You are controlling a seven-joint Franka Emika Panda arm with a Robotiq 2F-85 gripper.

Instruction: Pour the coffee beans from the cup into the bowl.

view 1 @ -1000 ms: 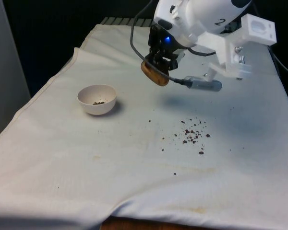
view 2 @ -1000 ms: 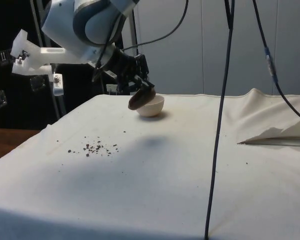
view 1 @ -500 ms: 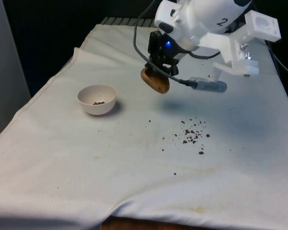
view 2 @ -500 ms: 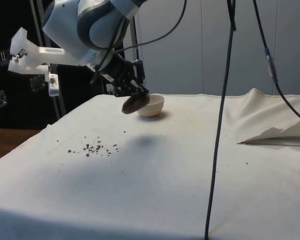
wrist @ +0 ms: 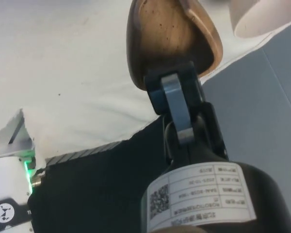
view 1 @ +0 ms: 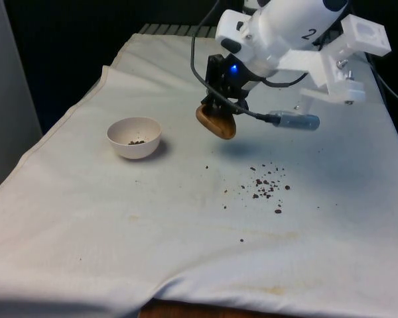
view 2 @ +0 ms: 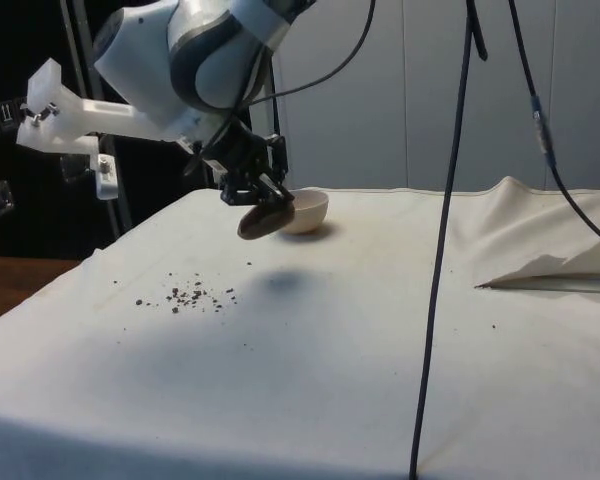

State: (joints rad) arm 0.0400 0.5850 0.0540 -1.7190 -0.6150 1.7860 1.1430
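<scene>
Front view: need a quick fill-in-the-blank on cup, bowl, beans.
1. The tool holds a brown ____ above the cloth.
2. The white bowl holds only a ____ beans.
3. Most beans lie spilled on the ____.
4. The cup is on the front view's ____ of the bowl.

Answers: cup; few; cloth; right

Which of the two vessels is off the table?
The brown wooden cup, tilted in the hand; the white bowl sits on the cloth with a few beans.

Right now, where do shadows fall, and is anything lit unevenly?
Front view: the brown wooden cup casts a soft shadow on the white cloth behind the spilled coffee beans. Side view: the shadow lies directly under the cup, foreground cloth dimmer.
</scene>
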